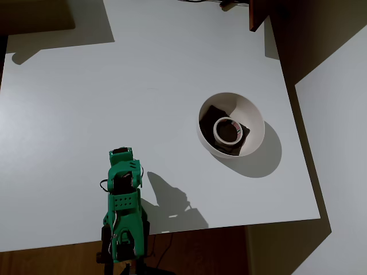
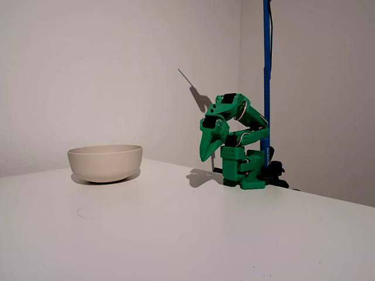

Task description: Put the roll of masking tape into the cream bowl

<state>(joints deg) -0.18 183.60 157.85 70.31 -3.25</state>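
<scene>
Green arm [image 1: 123, 212] sits folded up at the near edge of the white bench [image 1: 86, 114] in the overhead view, tucked back over its own base. Its claw [image 2: 206, 153] points down in the fixed view, hanging a bit above the bench surface with nothing in it, and the jaws look pressed together into one narrow tip.

Over to the right in the overhead view is the cream bowl [image 1: 252, 117], well apart from the arm. The roll of tape [image 1: 227, 130] is lying flat inside it, right on the dark brown patch [image 1: 211, 113] at the bottom, hole facing up.

From the fixed view the bowl [image 2: 105, 162] sits on the left, far side of the bench, and its wall hides the tape. A blue pole [image 2: 267, 82] stands right behind the arm's base.
</scene>
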